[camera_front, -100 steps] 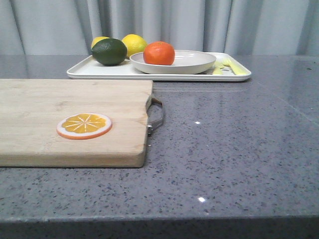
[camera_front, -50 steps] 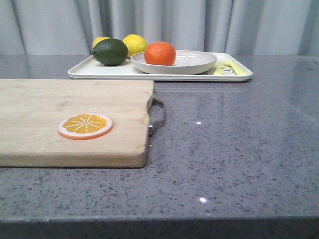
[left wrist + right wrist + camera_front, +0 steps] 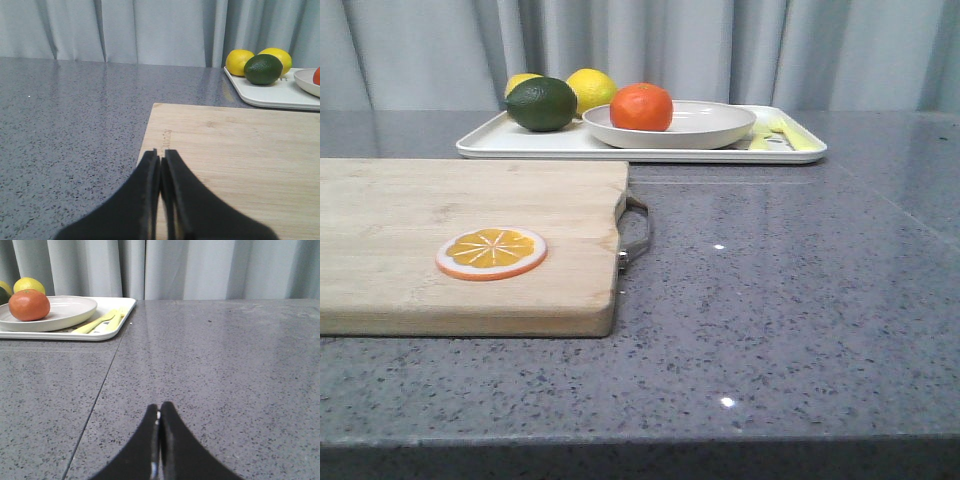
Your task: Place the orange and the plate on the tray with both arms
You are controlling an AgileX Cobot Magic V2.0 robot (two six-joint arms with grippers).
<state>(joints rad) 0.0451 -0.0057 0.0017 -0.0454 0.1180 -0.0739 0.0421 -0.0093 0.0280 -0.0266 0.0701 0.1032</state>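
Observation:
The orange (image 3: pixel 642 107) sits in the off-white plate (image 3: pixel 720 128), which rests on the long white tray (image 3: pixel 520 143) at the far side of the table. The right wrist view shows the orange (image 3: pixel 29 305), plate (image 3: pixel 70 310) and tray (image 3: pixel 107 330) too. The left wrist view shows the tray (image 3: pixel 270 95) and the plate's edge (image 3: pixel 306 82). My left gripper (image 3: pixel 160 156) is shut and empty, low over the near-left corner of the cutting board. My right gripper (image 3: pixel 159 409) is shut and empty, low over the bare counter. Neither gripper shows in the front view.
A wooden cutting board (image 3: pixel 540 200) with a metal handle (image 3: pixel 636 230) lies at the near left, an orange slice (image 3: pixel 491 252) on it. Two lemons (image 3: pixel 590 88) and a green lime (image 3: pixel 541 104) lie on the tray's left part. Yellow cutlery (image 3: pixel 775 133) is on its right end. Curtains hang behind.
The front view has not shifted between one second ago and now. Nothing on the table has moved.

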